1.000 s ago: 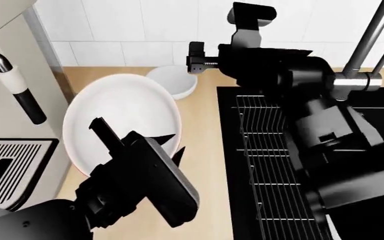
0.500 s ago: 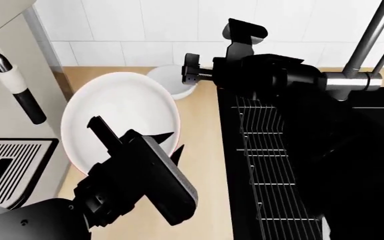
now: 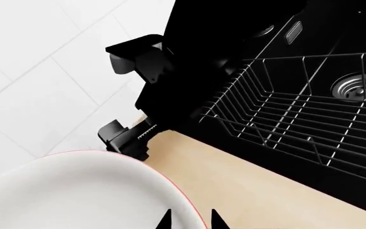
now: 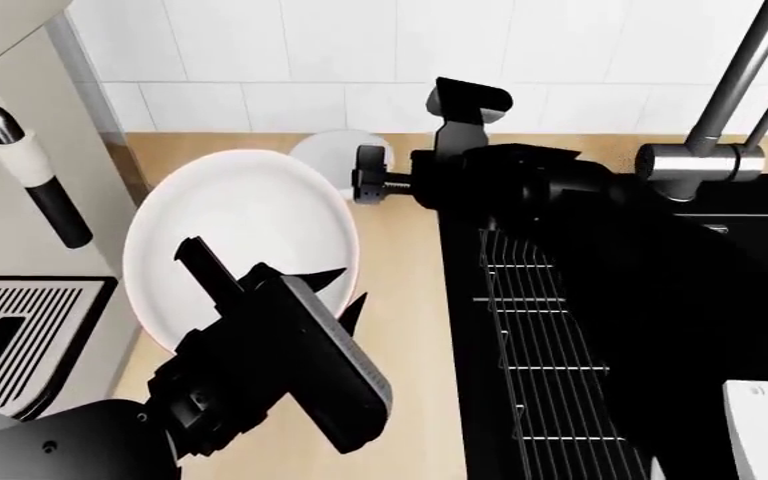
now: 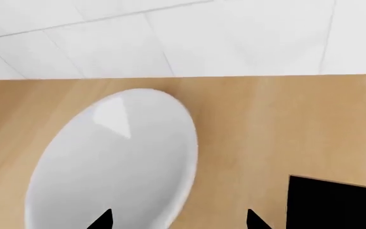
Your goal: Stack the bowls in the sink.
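Note:
The larger bowl (image 4: 244, 235), white inside with a thin red rim, is tilted over the wooden counter left of the sink (image 4: 758, 270). My left gripper (image 4: 347, 288) is shut on its near right rim; in the left wrist view the rim (image 3: 192, 217) runs between the two fingertips of the gripper (image 3: 189, 220). The small white bowl (image 4: 320, 150) sits on the counter by the wall. My right gripper (image 4: 368, 178) is open just above it. In the right wrist view the gripper (image 5: 177, 222) straddles the small bowl's (image 5: 113, 162) rim, apart from it.
A wire rack (image 4: 544, 350) lies in the black sink, with the steel drain (image 3: 361, 86) beyond it. The tall steel tap (image 4: 720, 110) stands at the back right. A coffee machine (image 4: 17, 150) with a drip tray (image 4: 11, 340) stands at the left. A white object (image 4: 764, 430) shows at the lower right.
My right arm has moved a little, and its gripper now hangs over the small white bowl. The left gripper and the large bowl have barely moved.

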